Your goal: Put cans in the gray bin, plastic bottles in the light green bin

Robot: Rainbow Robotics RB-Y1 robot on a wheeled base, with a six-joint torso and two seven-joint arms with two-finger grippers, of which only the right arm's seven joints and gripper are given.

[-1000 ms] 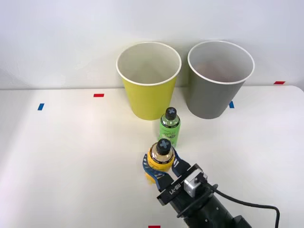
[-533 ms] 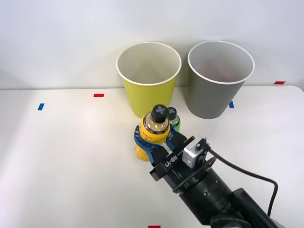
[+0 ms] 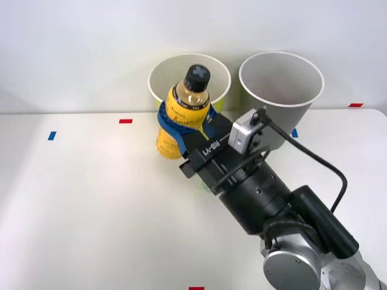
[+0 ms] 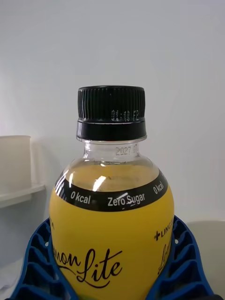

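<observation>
My right gripper [image 3: 181, 130] is shut on the yellow plastic bottle [image 3: 181, 115], which has a black cap and a yellow label. It holds the bottle upright, raised off the table, in front of the light green bin [image 3: 172, 75]. The wrist view has the same yellow bottle [image 4: 111, 220] close up, with blue ribbed fingers [image 4: 35, 267] on both sides of it. The gray bin [image 3: 281, 78] stands to the right of the light green one, with white rim and pale inside. The arm hides the green bottle. No cans are in sight.
Both bins stand at the back of the white table [image 3: 91, 205], near a white wall. Small red tape marks [image 3: 125, 121] and blue ones [image 3: 51, 135] lie on the table. The black arm [image 3: 272, 211] crosses the right half of the table.
The gripper has lifted the yellow bottle off the table and carried it back and up to the front of the light green bin. The green bottle has gone behind the arm.
</observation>
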